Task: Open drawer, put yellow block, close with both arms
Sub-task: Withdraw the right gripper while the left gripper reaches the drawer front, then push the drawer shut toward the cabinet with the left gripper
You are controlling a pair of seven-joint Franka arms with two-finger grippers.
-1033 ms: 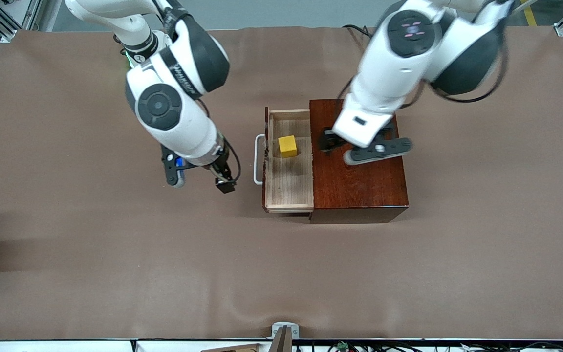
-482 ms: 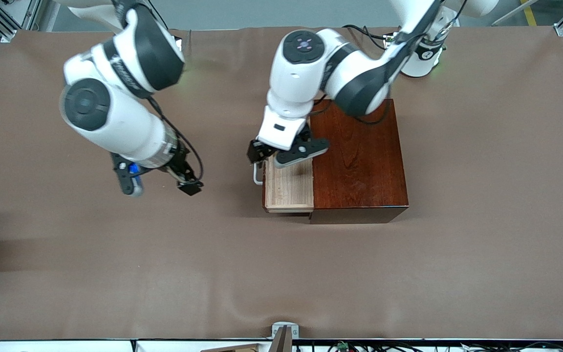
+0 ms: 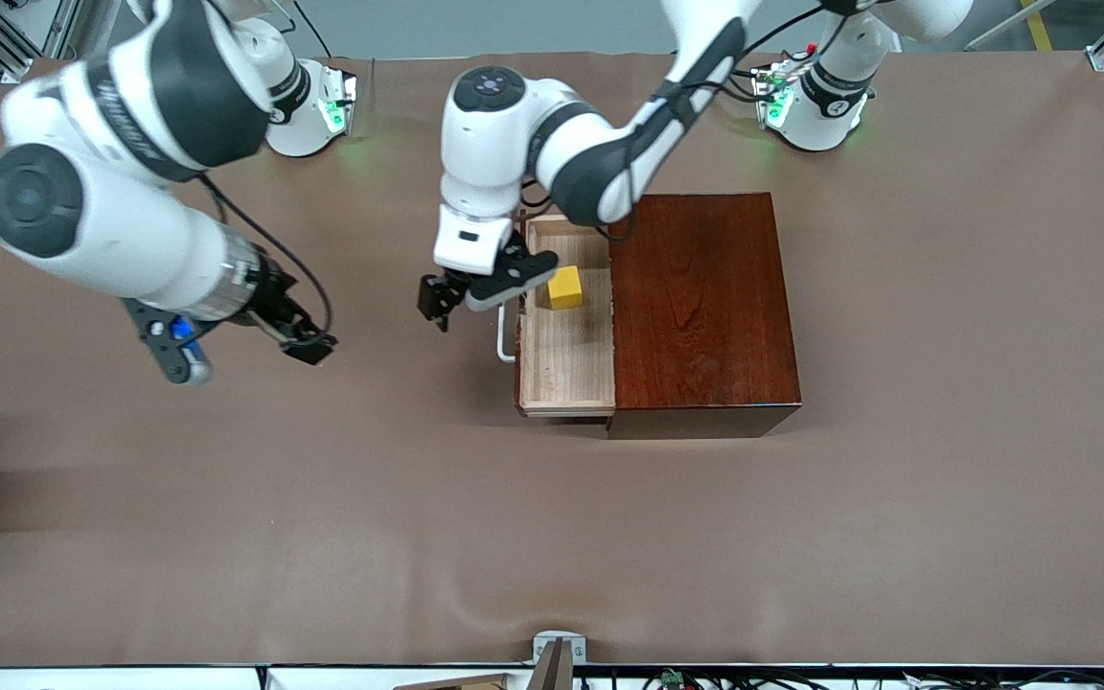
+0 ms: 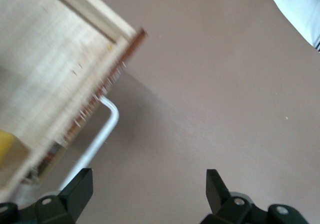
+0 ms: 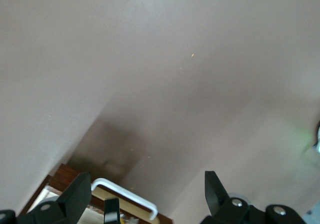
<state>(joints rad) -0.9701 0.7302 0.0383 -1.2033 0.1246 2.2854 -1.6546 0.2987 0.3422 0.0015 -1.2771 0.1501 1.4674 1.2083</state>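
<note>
The drawer (image 3: 566, 359) stands pulled out of the dark reddish-brown box (image 3: 705, 307), its white handle (image 3: 506, 347) toward the right arm's end. The yellow block (image 3: 565, 287) lies in the tray. My left gripper (image 3: 504, 287) hangs open and empty over the drawer's front and handle. In the left wrist view its gripper (image 4: 149, 189) is open over bare cloth, with the handle (image 4: 100, 134) close beside one finger (image 4: 80, 189). My right gripper (image 3: 173, 350) is open and empty over the table near the right arm's end. The right wrist view shows its open gripper (image 5: 145, 196) and the handle (image 5: 125, 196) farther off.
Brown cloth (image 3: 552, 537) covers the whole table. The two arm bases (image 3: 308, 105) (image 3: 811, 105) stand along the table edge farthest from the front camera. A small metal bracket (image 3: 557, 647) sits at the table's edge nearest to the front camera.
The left gripper has moved from over the box, across the drawer, to over the handle, uncovering the yellow block. The right arm has drawn away from the drawer toward its own end.
</note>
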